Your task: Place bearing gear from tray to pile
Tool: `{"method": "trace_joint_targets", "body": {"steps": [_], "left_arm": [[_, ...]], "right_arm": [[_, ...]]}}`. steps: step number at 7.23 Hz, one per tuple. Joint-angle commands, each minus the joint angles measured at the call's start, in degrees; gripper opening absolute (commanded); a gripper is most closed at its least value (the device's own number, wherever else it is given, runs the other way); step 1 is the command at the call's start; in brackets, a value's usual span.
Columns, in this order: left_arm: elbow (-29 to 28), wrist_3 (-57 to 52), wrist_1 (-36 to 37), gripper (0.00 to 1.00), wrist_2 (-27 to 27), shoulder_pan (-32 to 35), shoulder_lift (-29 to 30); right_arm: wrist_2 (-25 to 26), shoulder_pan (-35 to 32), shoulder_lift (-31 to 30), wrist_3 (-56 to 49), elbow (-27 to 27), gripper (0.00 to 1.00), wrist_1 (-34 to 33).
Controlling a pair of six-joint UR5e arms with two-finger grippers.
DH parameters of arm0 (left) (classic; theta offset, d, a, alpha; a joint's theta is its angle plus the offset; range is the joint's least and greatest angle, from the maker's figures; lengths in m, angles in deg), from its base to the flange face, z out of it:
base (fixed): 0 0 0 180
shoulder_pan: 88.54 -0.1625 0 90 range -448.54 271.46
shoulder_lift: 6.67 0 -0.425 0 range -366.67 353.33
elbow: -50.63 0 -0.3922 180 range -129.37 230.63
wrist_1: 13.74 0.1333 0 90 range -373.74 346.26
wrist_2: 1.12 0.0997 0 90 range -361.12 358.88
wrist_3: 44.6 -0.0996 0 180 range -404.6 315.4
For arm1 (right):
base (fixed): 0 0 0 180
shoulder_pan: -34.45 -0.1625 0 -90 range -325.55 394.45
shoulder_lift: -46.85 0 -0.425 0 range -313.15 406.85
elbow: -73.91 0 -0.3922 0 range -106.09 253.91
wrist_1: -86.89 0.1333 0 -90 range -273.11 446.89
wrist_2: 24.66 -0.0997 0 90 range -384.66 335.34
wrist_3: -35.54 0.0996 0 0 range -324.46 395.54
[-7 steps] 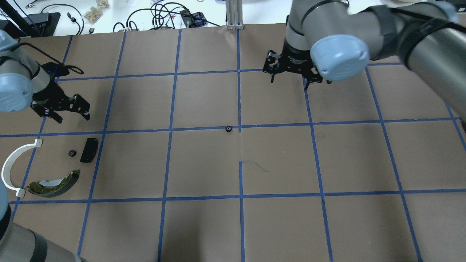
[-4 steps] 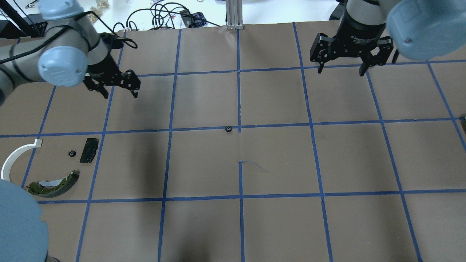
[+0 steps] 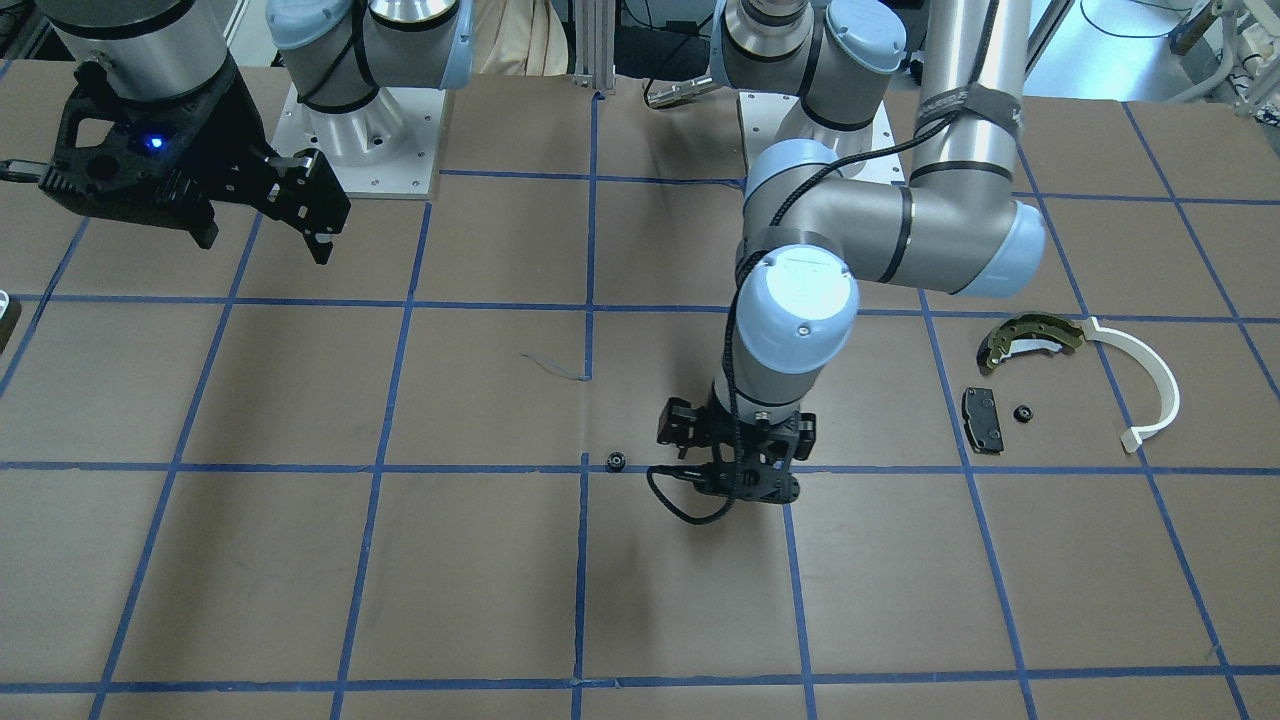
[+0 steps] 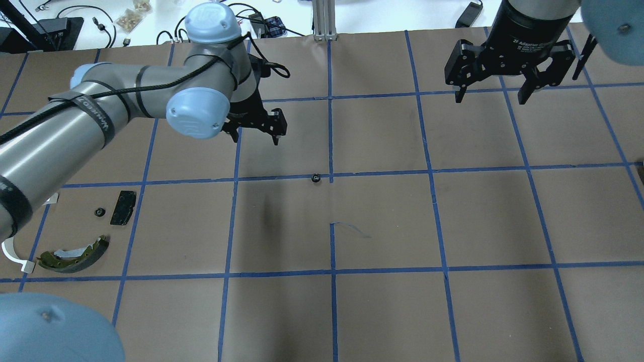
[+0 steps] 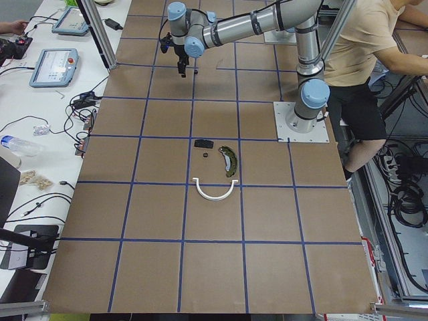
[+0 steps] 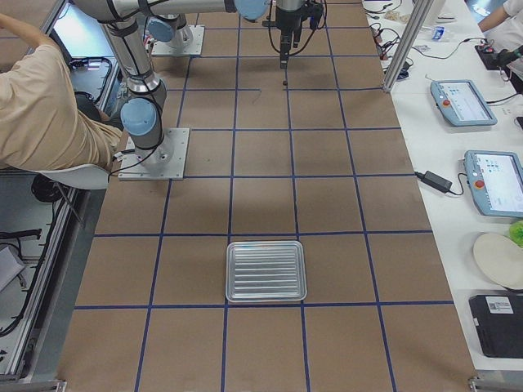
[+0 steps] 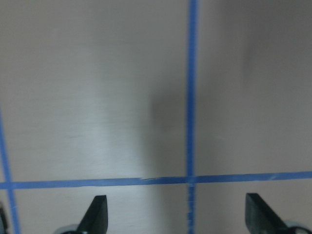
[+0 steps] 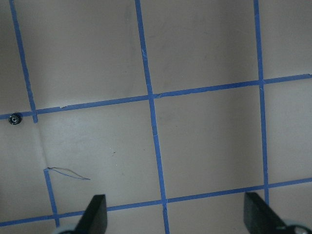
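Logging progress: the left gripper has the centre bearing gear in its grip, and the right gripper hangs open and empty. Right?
No. The left gripper is open and empty; the bearing gear lies on the table by the tape crossing, apart from it, as the overhead view shows. The right gripper does hang open and empty.

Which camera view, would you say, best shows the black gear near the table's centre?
Overhead exterior: the gear lies unobstructed beside a tape crossing. Front-facing shows it similarly; the right wrist view catches it tiny at its edge; side views barely, if at all.
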Motion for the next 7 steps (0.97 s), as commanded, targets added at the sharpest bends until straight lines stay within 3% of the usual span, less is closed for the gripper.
{"method": "trace_joint_targets", "body": {"steps": [1, 4, 7], "left_arm": [[0.7, 2.5, 5.1, 1.0, -1.1, 5.4, 3.1], [4.7, 2.3, 14.9, 1.0, -1.7, 6.3, 6.8], [4.8, 2.6, 15.1, 1.0, -3.0, 7.4, 8.7]], "right_arm": [[-0.4, -0.4, 2.4, 0.0, 0.2, 1.0, 0.4], [-0.3, -3.3, 3.6, -2.1, -0.2, 1.0, -4.1], [0.2, -3.3, 3.6, -2.2, 0.5, 1.0, -4.3]]}}
